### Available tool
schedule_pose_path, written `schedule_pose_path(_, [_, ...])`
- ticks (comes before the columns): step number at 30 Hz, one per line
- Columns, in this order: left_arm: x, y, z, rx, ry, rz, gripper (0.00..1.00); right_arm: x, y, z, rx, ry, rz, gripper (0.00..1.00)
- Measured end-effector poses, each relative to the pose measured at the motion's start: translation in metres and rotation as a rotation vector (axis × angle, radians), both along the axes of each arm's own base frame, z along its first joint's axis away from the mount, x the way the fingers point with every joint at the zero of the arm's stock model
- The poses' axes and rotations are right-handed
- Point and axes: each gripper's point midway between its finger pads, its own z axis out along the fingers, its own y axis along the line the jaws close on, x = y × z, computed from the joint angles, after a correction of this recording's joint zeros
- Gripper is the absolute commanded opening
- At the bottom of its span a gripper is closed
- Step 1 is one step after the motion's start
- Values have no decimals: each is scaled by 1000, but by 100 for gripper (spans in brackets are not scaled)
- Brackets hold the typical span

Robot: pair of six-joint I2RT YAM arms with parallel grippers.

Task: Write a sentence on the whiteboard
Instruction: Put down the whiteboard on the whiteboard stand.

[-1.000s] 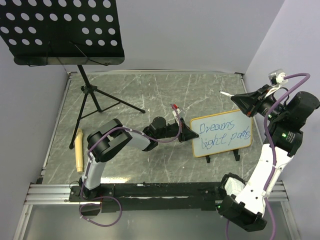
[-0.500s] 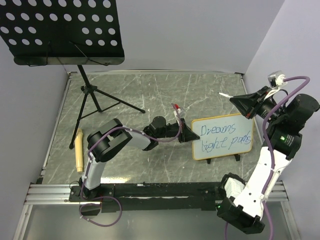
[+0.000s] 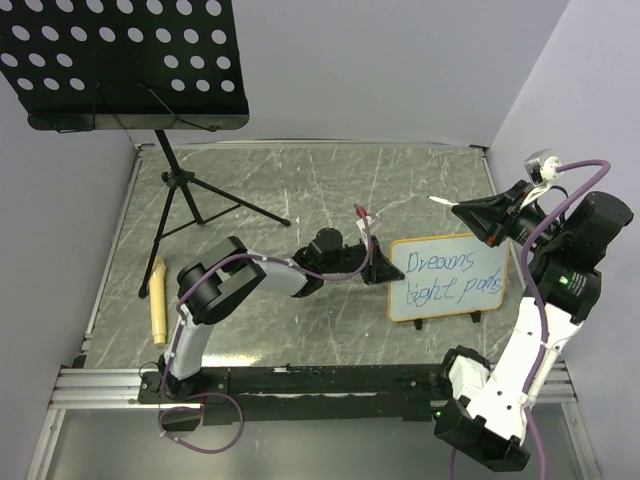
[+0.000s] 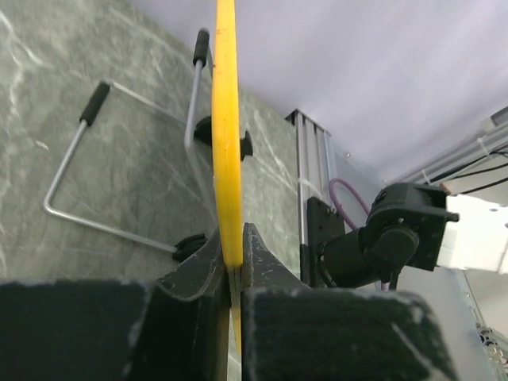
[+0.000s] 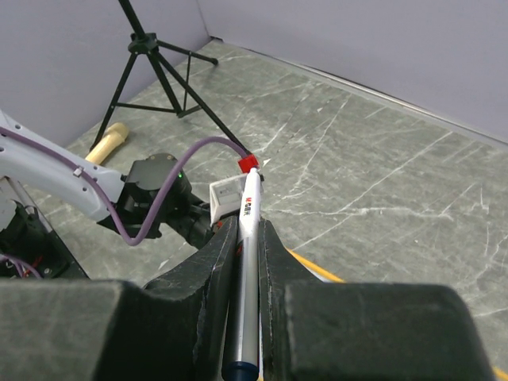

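The whiteboard (image 3: 448, 278) stands upright on wire legs at the right of the table, its tan frame around the sentence (image 3: 452, 281), blue handwriting in two lines. My left gripper (image 3: 385, 268) is shut on the board's left edge. In the left wrist view that edge shows as a yellow strip (image 4: 226, 135) pinched at my left gripper (image 4: 235, 266), with the wire legs (image 4: 119, 155) behind. My right gripper (image 3: 470, 212) hovers above the board's top right corner, shut on a white marker (image 5: 248, 254) that points away from the board. In the right wrist view my right gripper (image 5: 244, 238) clamps the marker's barrel.
A black perforated music stand (image 3: 130, 60) on a tripod (image 3: 190, 205) fills the back left. A tan wooden stick (image 3: 157, 298) lies by the left wall. Grey walls close in at the left, back and right. A metal rail (image 3: 300, 380) runs along the near edge.
The whiteboard and my left gripper have shifted a little to the right and toward the near edge. My right gripper with the marker has drawn slightly left, above the board.
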Motion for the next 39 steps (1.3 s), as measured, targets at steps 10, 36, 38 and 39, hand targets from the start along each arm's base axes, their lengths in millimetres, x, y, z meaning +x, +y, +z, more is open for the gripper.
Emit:
schedule_pose_path(10, [-2,-6,-10,23,-25,8,25,-1,1,-2,-1,5,3,0])
schedule_pose_path(36, [-3,43,30,1,-81,173,97,-1,-1,-5,-3,18,-21,0])
schedule_pose_path(38, [-3,55,41,-6,-96,205,97,-1,-1,-6,-6,18,-21,0])
schedule_pose_path(39, [-3,63,47,-2,-101,225,97,-1,-1,-6,-7,18,-21,0])
